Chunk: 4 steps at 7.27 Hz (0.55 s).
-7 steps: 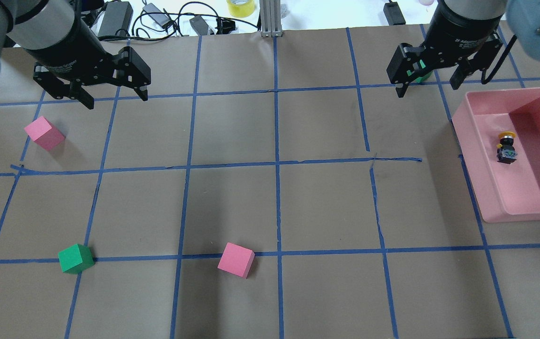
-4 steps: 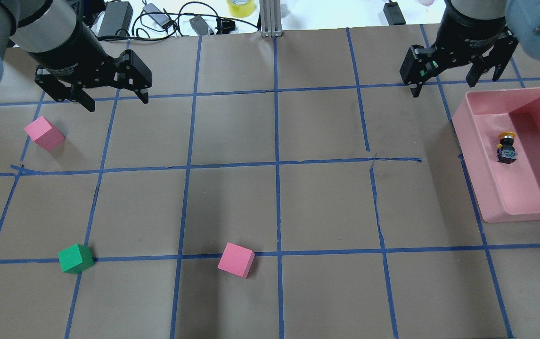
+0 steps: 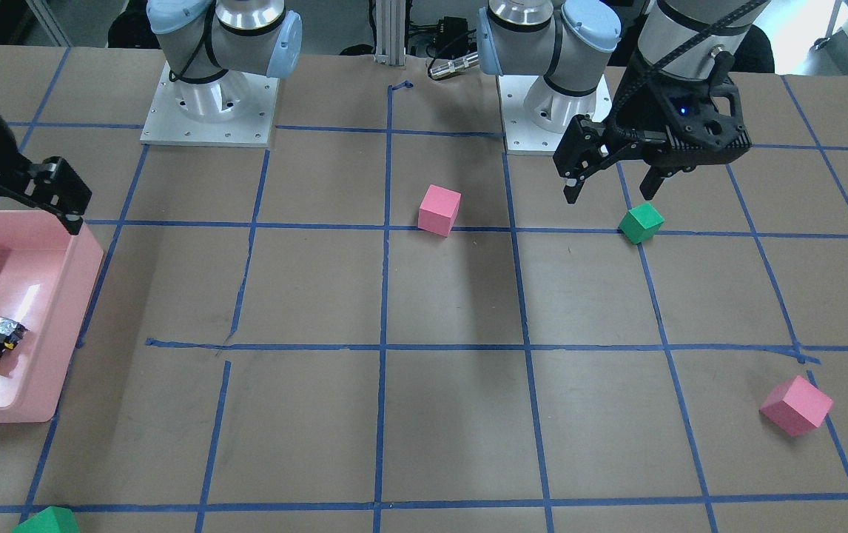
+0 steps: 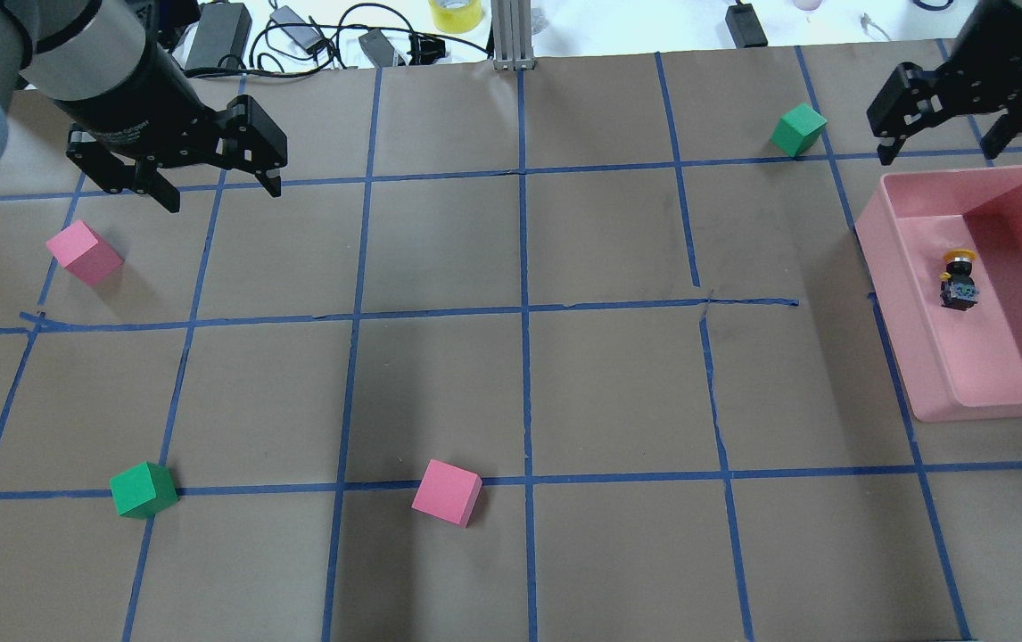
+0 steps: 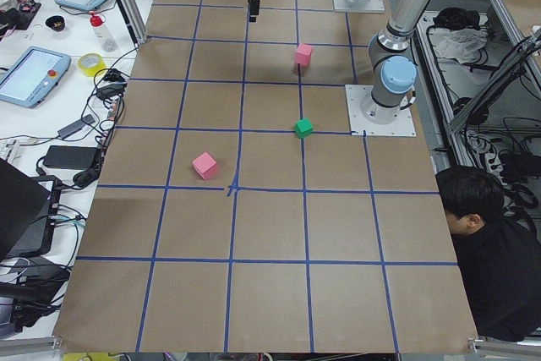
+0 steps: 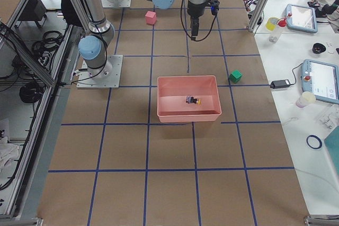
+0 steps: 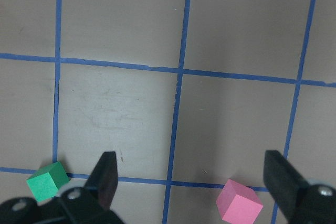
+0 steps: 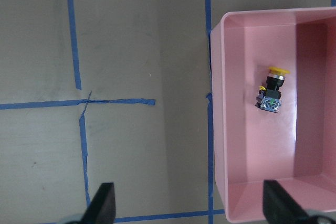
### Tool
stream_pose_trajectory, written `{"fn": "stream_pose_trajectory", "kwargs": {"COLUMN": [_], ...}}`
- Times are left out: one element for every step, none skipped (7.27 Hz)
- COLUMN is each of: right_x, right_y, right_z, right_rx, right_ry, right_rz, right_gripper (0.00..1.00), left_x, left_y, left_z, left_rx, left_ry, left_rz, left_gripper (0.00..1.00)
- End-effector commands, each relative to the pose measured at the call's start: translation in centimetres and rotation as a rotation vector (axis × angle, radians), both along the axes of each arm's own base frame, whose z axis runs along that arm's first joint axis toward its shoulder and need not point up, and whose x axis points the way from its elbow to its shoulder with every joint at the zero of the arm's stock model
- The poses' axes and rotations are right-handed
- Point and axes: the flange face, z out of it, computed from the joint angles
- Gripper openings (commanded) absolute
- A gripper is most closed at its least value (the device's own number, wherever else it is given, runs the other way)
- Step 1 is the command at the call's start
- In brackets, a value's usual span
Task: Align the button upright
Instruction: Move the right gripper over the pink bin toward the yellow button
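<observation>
The button lies on its side on the floor of a pink tray at the right edge of the overhead view. Its yellow cap points toward the top of that frame and its metal end toward the bottom. It sits near the middle of the tray floor, apart from all four walls, and nothing touches it.

The right hand hangs in the upper right corner of the overhead view, just above the tray's top rim in the frame. Its two fingers are spread wide with nothing between them. In its wrist view we see the tray filling the right half and the button in the upper right part. One fingertip shows at the bottom left over the tabletop and the other at the bottom right over the tray.

The left hand hangs in the upper left of the overhead view, fingers also spread wide and holding nothing. Just below it and to the left in that frame sits a pink cube. A green cube rests in the lower left, on a blue tape line. A second pink cube rests at the lower middle. A second green cube sits in the upper right, to the left of the right hand and apart from it.
</observation>
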Motion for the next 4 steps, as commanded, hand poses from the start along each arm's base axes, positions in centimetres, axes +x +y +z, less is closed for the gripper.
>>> {"fn": "stream_pose_trajectory", "kwargs": {"right_x": [-6.5, -8.3, -10.8, -12.3], "right_y": [0.5, 0.6, 0.9, 0.9], "right_z": [-1.9, -2.6, -2.8, -3.3], "right_rx": [-0.014, -0.014, -0.014, -0.017], "right_ry": [-0.025, -0.030, -0.033, -0.035], "right_rz": [-0.075, -0.068, -0.073, -0.092], "right_gripper": [1.00, 1.00, 1.00, 1.00], "left_x": [0.0, -0.1, 0.0, -0.1], "left_y": [0.0, 0.0, 0.0, 0.0], "left_z": [0.0, 0.0, 0.0, 0.0], "left_rx": [0.000, 0.000, 0.000, 0.000], "left_ry": [0.000, 0.000, 0.000, 0.000], "left_rz": [0.000, -0.002, 0.000, -0.002], "left_gripper": [1.00, 1.00, 1.00, 1.00]}}
